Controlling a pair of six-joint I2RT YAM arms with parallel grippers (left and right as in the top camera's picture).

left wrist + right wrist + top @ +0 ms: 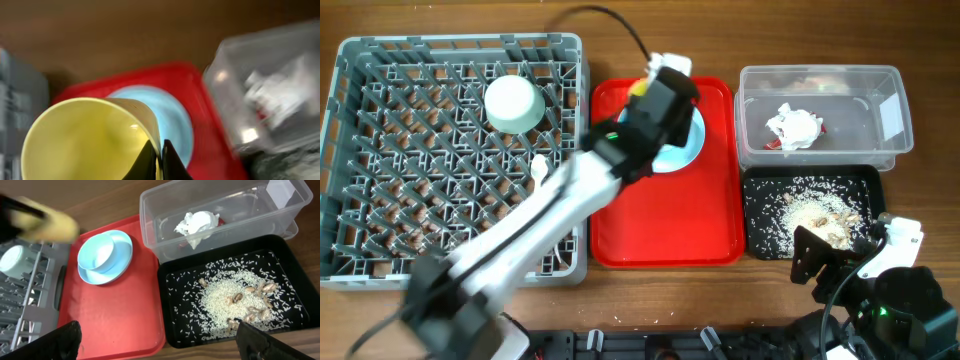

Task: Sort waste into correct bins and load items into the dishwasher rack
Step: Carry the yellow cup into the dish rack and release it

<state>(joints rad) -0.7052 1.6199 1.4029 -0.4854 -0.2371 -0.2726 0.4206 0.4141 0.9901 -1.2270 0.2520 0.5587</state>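
Left pincer [160, 159] and cup [85, 140] above the red tray [660, 220]. The pincer is closed tight on the cup's rim, seemingly with one finger inside the wall and one outside. This edge grip suits a thin-walled vessel too broad to span whole. It also leaves the body free to be turned over later. The cup hangs clear of the plate [685, 140], which lies flat at the tray's far end, directly beneath. The cup's mouth opens towards the wrist camera and its base points away, down towards the plate and tray. Its long axis thus runs roughly along the pincer's own line, tilted and not upright; the exact tilt is blurred. Judged from the task, the cup belongs in the rack [460, 42] to the left. There another cup [512, 103] sits mouth-down over the pegs, the pose that drains, and the cup probably needs the same inversion. The waste appears sorted: the wrapper [793, 127] lies in the tub [860, 72], and the rice [815, 210] is spread across the black tray [760, 240]. The two bins sit one behind the other to the right of the red tray. The right pincer [157, 330] hovers at the near edge of the worktop [770, 300], its jaws spread wide and holding nothing.
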